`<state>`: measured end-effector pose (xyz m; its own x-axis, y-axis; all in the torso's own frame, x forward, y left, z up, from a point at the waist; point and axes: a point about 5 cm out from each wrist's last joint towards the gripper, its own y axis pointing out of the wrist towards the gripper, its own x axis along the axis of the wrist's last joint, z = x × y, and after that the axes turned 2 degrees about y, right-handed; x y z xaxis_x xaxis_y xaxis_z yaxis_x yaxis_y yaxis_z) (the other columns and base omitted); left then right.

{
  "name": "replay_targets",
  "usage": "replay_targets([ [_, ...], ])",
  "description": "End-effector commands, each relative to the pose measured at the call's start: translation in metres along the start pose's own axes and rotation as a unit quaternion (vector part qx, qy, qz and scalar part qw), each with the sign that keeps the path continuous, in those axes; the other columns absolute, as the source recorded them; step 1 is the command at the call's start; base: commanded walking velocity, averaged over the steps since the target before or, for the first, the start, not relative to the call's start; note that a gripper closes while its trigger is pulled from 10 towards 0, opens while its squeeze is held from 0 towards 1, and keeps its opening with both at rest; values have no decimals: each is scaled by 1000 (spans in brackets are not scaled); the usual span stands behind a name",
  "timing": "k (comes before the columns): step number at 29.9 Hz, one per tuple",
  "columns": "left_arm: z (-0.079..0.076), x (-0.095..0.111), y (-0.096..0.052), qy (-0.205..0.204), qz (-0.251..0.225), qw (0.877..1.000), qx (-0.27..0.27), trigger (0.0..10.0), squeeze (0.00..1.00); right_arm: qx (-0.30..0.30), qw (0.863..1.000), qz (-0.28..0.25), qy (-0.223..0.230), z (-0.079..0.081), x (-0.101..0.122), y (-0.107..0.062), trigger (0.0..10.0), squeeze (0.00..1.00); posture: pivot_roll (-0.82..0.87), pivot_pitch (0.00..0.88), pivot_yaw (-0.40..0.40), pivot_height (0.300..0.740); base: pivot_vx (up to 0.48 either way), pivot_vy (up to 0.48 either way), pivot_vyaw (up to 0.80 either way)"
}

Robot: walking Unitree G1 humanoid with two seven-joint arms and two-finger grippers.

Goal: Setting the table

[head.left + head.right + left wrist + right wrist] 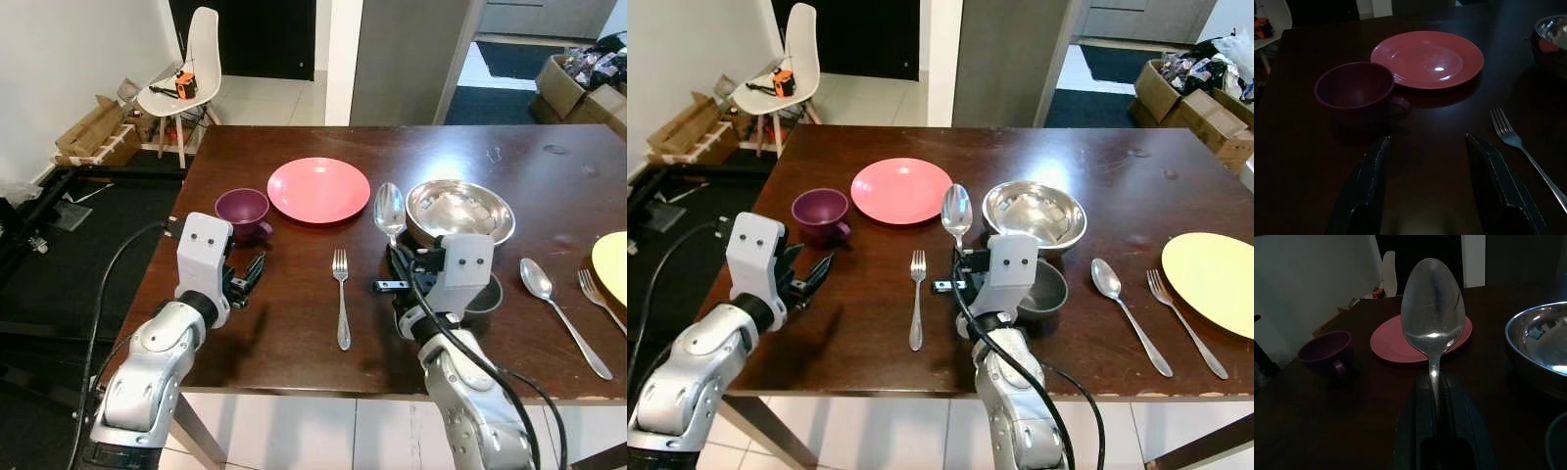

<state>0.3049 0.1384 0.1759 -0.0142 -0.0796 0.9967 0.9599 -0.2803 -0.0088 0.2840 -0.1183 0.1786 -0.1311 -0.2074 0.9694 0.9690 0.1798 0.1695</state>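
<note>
Currently the dark wooden table [294,333] is carrying everything: pink plate [318,189] sitting centre, steel bowl [460,211] just to its right, yellow plate [1213,279] lying at the far right edge with a second spoon [1127,311] and second fork [1185,321] beside it. Purple cup [242,213] is standing left of the pink plate. Right gripper [1436,396] is pinching a spoon [389,211] by its handle, bowl end pointing up, between pink plate and steel bowl. Left gripper [1427,161] is hovering near the cup, fingers spread, holding nothing. Fork [341,294] is lying between the two grippers.
</note>
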Motion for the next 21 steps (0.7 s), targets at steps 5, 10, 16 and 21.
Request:
replay_targets([
  [5,2,-5,-1,1,8,1000,18,10000,0,-1,1000,6,-4,1,-3,-1,10000,0,-52,7,83,740,0,0,0],
  [10,2,-5,0,6,6,1000,22,10000,0,-1,1000,10,-7,0,-4,-1,10000,0,-52,4,80,740,0,0,0],
  [16,1,-5,0,7,5,1000,23,10000,0,-1,1000,12,-9,0,-4,0,10000,0,-52,0,79,740,0,0,0],
  [21,1,-5,-1,7,3,1000,23,10000,0,0,1000,15,-9,0,-6,0,10000,0,-50,0,80,740,-106,0,0],
])
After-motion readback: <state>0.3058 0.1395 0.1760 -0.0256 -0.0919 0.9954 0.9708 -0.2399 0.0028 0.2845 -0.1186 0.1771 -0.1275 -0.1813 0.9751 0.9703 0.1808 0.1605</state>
